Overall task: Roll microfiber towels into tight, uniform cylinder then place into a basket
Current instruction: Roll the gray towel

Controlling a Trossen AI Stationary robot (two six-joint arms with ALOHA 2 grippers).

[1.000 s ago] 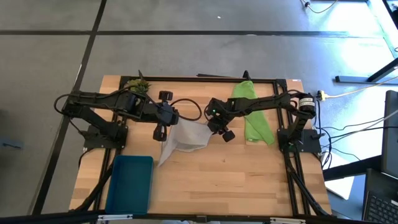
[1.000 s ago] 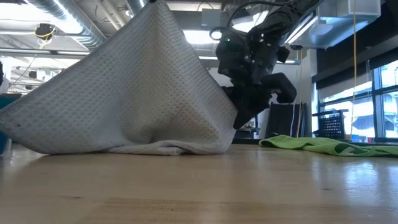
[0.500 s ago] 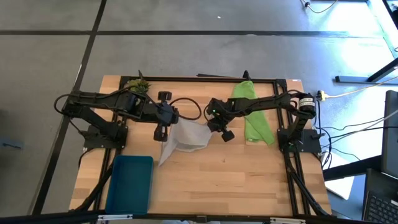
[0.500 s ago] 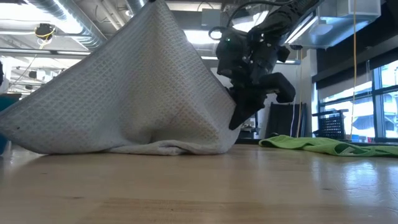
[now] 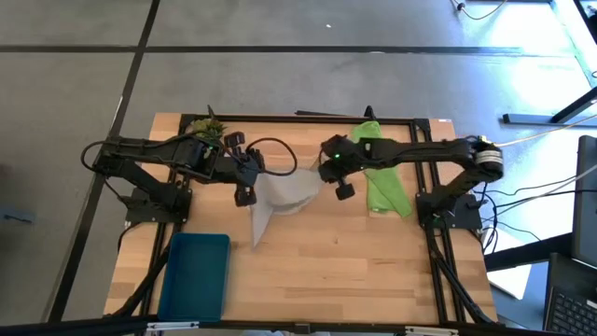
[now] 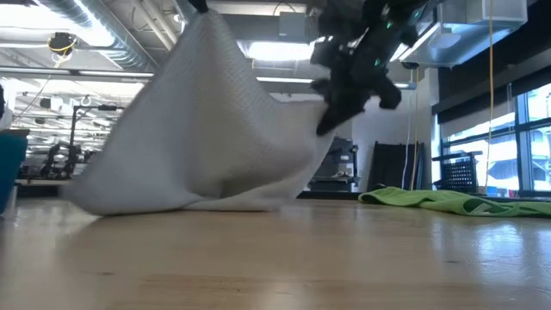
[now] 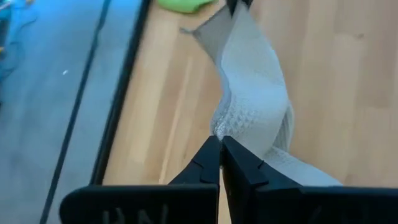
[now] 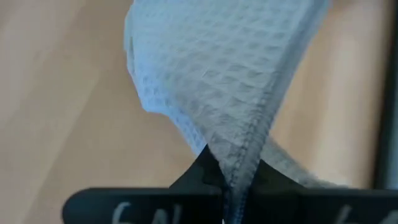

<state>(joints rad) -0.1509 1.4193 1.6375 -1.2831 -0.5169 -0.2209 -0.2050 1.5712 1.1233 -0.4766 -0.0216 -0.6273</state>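
The light grey microfiber towel [image 5: 284, 193] hangs between my two grippers over the middle of the table; its lower fold [image 6: 172, 200] rests on the wood. My left gripper [image 5: 250, 184] is shut on the towel's left upper end. My right gripper [image 5: 326, 177] is shut on its right upper end. The lime green towel [image 5: 382, 173] lies flat near the far right; it also shows in the low view [image 6: 448, 201]. The teal basket [image 5: 194, 275] sits at the near left with nothing in it. My left gripper pinches a bunched upper end of the grey towel [image 7: 225, 127] between its two fingertips, slanting down from the table's left. The cloth runs away from it toward the other gripper and sags. My right gripper pinches the towel's hemmed edge [image 8: 244, 146] near a corner between its two fingers, slanting down from the table's right. That end is lifted clear, and the cloth falls slack below to the table.
A small green plant sprig [image 5: 207, 126] lies at the far left corner. A black frame [image 5: 298, 119] runs along the table's far edge and sides. Bare wood [image 5: 354, 271] stretches across the near half, right of the basket.
My right gripper has risen and gone toward the far edge, taking the grey towel's right end up with it. The towel's lower part has been drawn in along the table toward the middle, and less of it lies flat. My left gripper has rolled at the wrist in place.
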